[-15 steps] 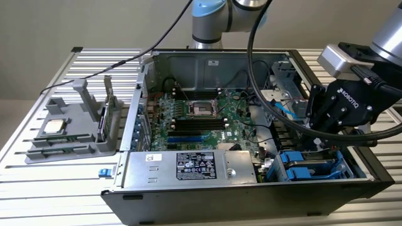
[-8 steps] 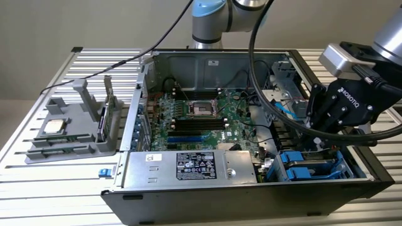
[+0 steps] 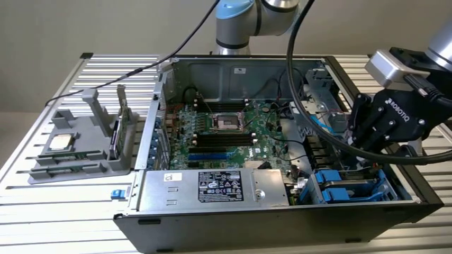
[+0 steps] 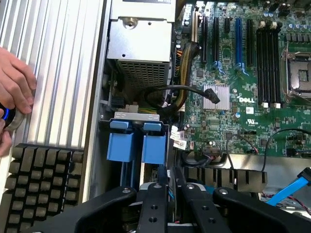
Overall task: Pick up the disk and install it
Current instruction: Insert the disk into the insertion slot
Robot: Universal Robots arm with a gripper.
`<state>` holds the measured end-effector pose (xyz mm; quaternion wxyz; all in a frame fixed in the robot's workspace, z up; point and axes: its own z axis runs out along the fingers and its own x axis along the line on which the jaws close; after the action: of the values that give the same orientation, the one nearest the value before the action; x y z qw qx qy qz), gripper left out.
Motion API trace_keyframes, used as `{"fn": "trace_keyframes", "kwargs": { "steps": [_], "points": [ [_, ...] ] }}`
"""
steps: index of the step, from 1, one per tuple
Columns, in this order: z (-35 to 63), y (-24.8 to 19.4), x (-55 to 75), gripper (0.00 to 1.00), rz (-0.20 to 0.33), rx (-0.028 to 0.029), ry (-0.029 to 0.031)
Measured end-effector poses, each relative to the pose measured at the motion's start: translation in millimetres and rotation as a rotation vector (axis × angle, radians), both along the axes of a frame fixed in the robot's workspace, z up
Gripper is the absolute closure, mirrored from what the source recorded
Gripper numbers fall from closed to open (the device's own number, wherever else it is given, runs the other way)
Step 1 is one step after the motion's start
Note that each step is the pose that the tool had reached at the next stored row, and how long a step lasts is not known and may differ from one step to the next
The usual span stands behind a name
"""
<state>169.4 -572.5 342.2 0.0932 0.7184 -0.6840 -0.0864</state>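
Note:
The disk [image 3: 344, 188] shows as a blue plastic carrier sitting in the drive bay at the front corner of the open computer case [image 3: 211, 233], on the exterior view's right. In the wrist view its two blue tabs [image 4: 121, 145] stick out of the bay just ahead of my fingertips. My gripper [image 3: 356, 148] hangs beside that bay, tilted down toward it. Its black fingers [image 4: 156, 199] stand close together with only a narrow slit between them, and I see nothing clearly held. The disk's metal body is hidden inside the bay.
Inside the case are the motherboard [image 3: 219, 132], the power supply [image 3: 211, 188] and black cables looping past my gripper. A grey fixture [image 3: 78, 148] holding a small square chip and an upright card stands at the exterior view's left. A person's hand [image 4: 14, 87] rests on the ribbed table.

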Motion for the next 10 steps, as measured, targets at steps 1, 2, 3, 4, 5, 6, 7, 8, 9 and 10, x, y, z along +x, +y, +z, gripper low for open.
{"fn": "trace_keyframes", "kwargs": {
  "steps": [1, 2, 3, 4, 5, 6, 7, 8, 9, 10],
  "points": [
    [-0.1, -0.8, 0.8, 0.82, 0.0, 0.0039, 0.0006],
    [-0.1, -1.8, 1.4, 0.8, 0.0, 0.0087, 0.0009],
    [0.0, -3.0, 2.0, 0.74, 0.0, 0.0147, 0.0013],
    [-0.1, -4.1, 2.3, 0.74, 0.0, 0.0206, 0.0015],
    [-0.1, -5.1, 2.5, 0.68, 0.0, 0.0268, 0.0017],
    [-0.1, -5.9, 2.9, 0.68, 0.0, 0.0325, 0.0018],
    [0.0, -6.7, 3.4, 0.62, 0.0, 0.0383, 0.002],
    [0.0, -7.5, 4.2, 0.56, 0.0, 0.0453, 0.002],
    [0.0, -8.0, 5.0, 0.5, 0.0, 0.0534, 0.002],
    [0.0, -8.6, 5.8, 0.5, 0.0, 0.0631, 0.002]
  ]
}}
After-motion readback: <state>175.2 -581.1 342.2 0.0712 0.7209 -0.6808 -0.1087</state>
